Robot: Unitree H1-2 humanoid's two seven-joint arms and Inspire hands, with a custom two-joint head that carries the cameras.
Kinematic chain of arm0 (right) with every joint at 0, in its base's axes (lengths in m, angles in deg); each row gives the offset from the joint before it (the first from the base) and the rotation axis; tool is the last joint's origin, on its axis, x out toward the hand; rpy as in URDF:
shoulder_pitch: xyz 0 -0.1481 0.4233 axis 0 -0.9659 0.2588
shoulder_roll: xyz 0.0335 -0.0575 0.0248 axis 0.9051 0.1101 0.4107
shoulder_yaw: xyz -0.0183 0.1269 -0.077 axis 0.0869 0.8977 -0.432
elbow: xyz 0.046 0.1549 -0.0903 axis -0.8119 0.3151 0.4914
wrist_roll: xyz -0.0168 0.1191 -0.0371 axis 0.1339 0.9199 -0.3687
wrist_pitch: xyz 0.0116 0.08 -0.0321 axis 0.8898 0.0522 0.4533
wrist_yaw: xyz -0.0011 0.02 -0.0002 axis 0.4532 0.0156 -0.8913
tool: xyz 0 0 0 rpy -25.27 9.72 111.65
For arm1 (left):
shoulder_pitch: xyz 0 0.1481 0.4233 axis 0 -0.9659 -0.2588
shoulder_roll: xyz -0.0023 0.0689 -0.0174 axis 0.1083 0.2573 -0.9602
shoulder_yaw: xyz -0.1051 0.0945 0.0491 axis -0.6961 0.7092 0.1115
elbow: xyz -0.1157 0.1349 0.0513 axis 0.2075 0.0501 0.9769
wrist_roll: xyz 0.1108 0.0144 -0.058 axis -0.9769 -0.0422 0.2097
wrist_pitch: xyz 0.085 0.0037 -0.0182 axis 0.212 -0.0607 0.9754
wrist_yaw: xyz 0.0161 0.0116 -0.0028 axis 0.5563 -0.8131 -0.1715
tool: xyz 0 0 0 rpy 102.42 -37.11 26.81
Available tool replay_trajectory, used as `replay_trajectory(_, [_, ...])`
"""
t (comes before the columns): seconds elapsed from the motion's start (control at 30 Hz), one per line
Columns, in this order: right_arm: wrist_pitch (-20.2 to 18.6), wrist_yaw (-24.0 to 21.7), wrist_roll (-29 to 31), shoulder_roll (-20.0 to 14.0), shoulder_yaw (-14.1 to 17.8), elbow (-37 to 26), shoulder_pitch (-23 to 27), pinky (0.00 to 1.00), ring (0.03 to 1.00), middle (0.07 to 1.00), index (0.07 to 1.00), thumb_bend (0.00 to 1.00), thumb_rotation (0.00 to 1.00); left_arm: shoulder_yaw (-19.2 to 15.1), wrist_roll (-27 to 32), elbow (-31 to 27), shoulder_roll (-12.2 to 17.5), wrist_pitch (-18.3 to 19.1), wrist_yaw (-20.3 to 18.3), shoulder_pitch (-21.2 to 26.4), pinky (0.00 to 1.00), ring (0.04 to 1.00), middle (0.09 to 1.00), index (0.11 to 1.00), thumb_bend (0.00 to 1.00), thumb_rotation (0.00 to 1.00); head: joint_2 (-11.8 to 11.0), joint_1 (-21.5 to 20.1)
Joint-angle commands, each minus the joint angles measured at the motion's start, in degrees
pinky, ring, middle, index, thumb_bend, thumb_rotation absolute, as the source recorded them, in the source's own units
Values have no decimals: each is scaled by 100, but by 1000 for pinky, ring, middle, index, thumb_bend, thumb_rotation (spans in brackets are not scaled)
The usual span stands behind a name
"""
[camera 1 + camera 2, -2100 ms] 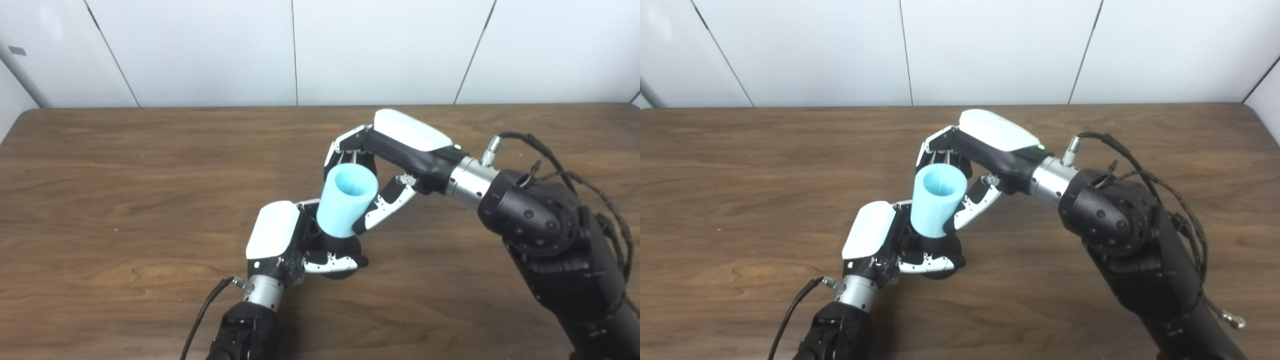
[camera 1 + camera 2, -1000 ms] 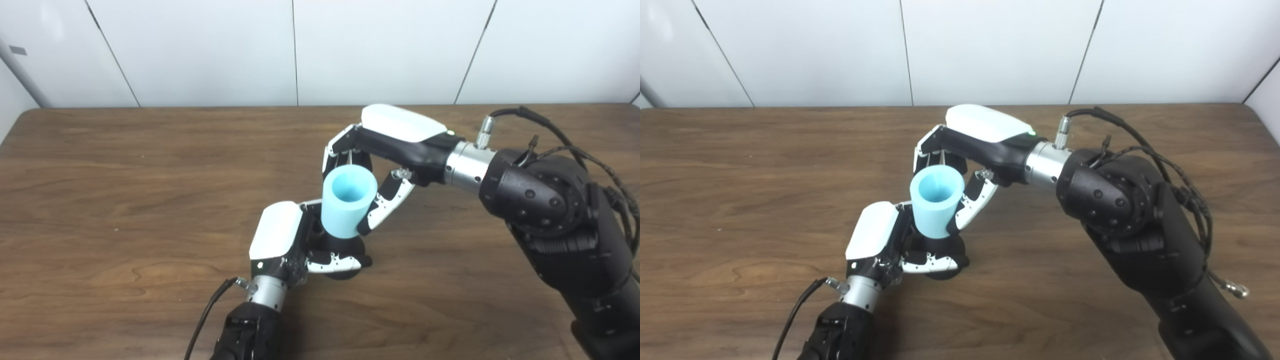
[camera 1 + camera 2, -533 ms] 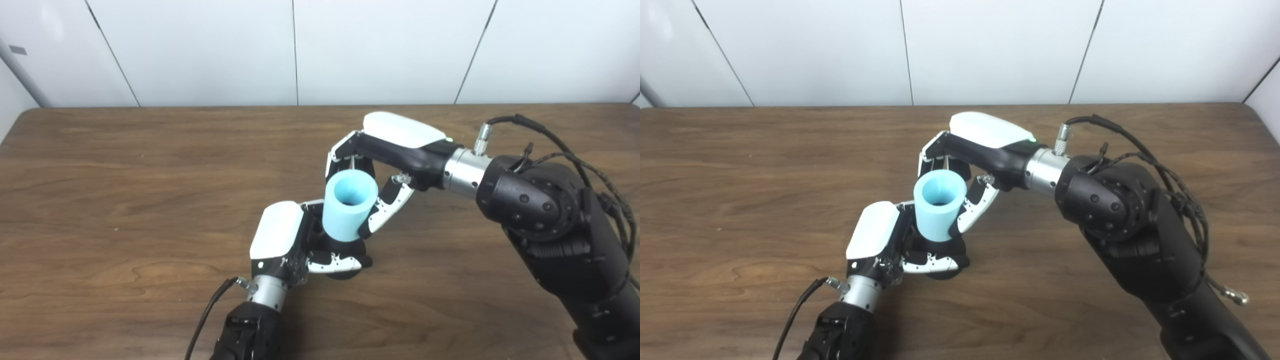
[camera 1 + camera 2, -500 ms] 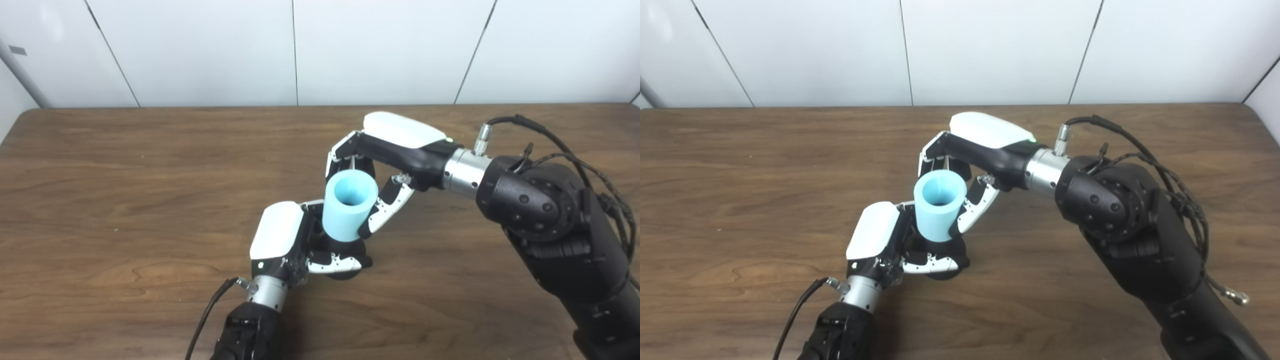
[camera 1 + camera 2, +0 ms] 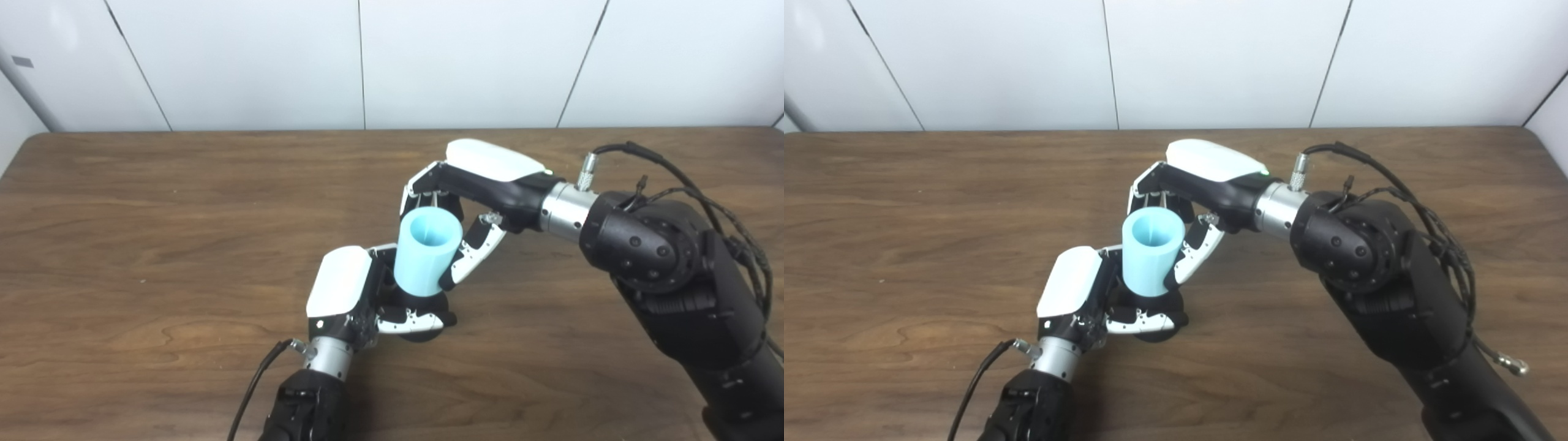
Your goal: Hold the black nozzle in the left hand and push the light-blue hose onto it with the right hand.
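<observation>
1. Nozzle (image 5: 418, 301) is the landmark here: the black nozzle is sitting low on the wooden surface (image 5: 153, 233), and the left hand (image 5: 349, 294) is wrapping its fingers (image 5: 411, 321) around the base, pinching it, likely so it cannot slide or tip under a push from above.
2. The light-blue hose (image 5: 425, 251) is standing directly on top of the nozzle, tilted slightly, its open mouth facing up and its lower end meeting the nozzle's top; how deeply it is seated is hidden inside the hose.
3. The right hand (image 5: 474, 202) is reaching in from above and behind the nozzle, its fingers (image 5: 470, 257) curling round the hose wall and gripping it from opposite sides, which seems meant to steer the hose down along the nozzle's axis.
4. Judging by the exposed black base, the pressing-on step is under way, not finished; the tilt could make the hose bind.
</observation>
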Motion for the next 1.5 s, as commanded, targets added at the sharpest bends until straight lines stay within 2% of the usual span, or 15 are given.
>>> replay_trajectory(0.0, [40, 129, 39, 10, 80, -49, 145, 379, 405, 503, 512, 518, 0, 42, -61, -44, -13, 31, -92, -82, 443, 493, 459, 504, 521, 0, 3, 2])
replay_trajectory(0.07, [55, 108, 73, -8, 72, -59, 150, 410, 446, 486, 520, 522, 3, 41, -62, -49, -17, 34, -101, -85, 445, 497, 465, 502, 521, 0, 5, 0])
replay_trajectory(0.1, [94, 112, 78, -28, 63, -62, 151, 434, 481, 526, 507, 523, 73, 39, -54, -52, -19, 34, -107, -86, 446, 497, 464, 502, 521, 0, 5, 0])
replay_trajectory(0.17, [236, 141, 98, -71, 43, -49, 152, 490, 550, 602, 615, 826, 159, 37, -44, -53, -18, 25, -104, -87, 455, 500, 463, 502, 521, 0, 5, 0])
replay_trajectory(0.23, [350, 132, 112, -108, 23, -45, 166, 537, 602, 655, 669, 926, 203, 40, -48, -54, -20, 18, -95, -88, 454, 498, 462, 503, 521, 0, 10, -5])
replay_trajectory(0.4, [66, -106, 198, -161, 24, -55, 263, 670, 739, 769, 778, 1000, 288, 39, -47, -34, -31, 7, -64, -86, 443, 490, 459, 504, 521, 0, 13, 8])
replay_trajectory(0.47, [-49, -193, 167, -184, 14, -61, 308, 790, 865, 837, 820, 1000, 330, 42, -52, -35, -31, 8, -69, -84, 440, 487, 455, 505, 521, 0, 13, 8])
replay_trajectory(0.57, [-58, -251, 179, -229, 21, -66, 348, 860, 933, 883, 845, 1000, 350, 45, -55, -31, -38, 14, -72, -82, 450, 495, 464, 502, 521, 0, 12, 13])
replay_trajectory(0.87, [159, -82, 319, -430, 174, -70, 216, 877, 970, 954, 918, 1000, 482, 37, -37, -26, -53, 22, -66, -87, 450, 492, 449, 507, 520, 0, 12, 13])
replay_trajectory(0.97, [293, 101, 477, -507, 416, -159, 48, 877, 971, 954, 923, 1000, 521, 38, -42, -29, -58, 28, -72, -87, 447, 491, 448, 507, 520, 0, 12, 13])
replay_trajectory(1.07, [625, 545, 945, -429, 916, -233, -302, 859, 917, 905, 870, 904, 465, 38, -48, -22, -48, 21, -78, -77, 448, 493, 451, 506, 520, 0, 16, 62])
replay_trajectory(1.23, [1222, 1036, 1097, -429, 1203, -288, -741, 842, 896, 886, 845, 674, 638, 33, -61, -29, -49, 52, -111, -74, 438, 486, 445, 508, 520, 0, 11, 94])
replay_trajectory(1.3, [1342, 1082, 1085, -494, 1232, -405, -869, 862, 917, 905, 855, 628, 899, 33, -69, -40, -47, 60, -122, -74, 444, 491, 450, 506, 520, 0, 14, 105])
replay_trajectory(1.33, [1370, 1099, 1073, -506, 1246, -496, -935, 867, 924, 910, 859, 620, 949, 31, -76, -51, -44, 74, -141, -74, 446, 493, 453, 505, 521, 0, 18, 94])
replay_trajectory(1.47, [1528, 1154, 1099, -556, 1292, -758, -1139, 921, 950, 933, 866, 616, 998, 26, -72, -67, -35, 77, -177, -68, 451, 499, 463, 501, 521, 0, 18, 92])
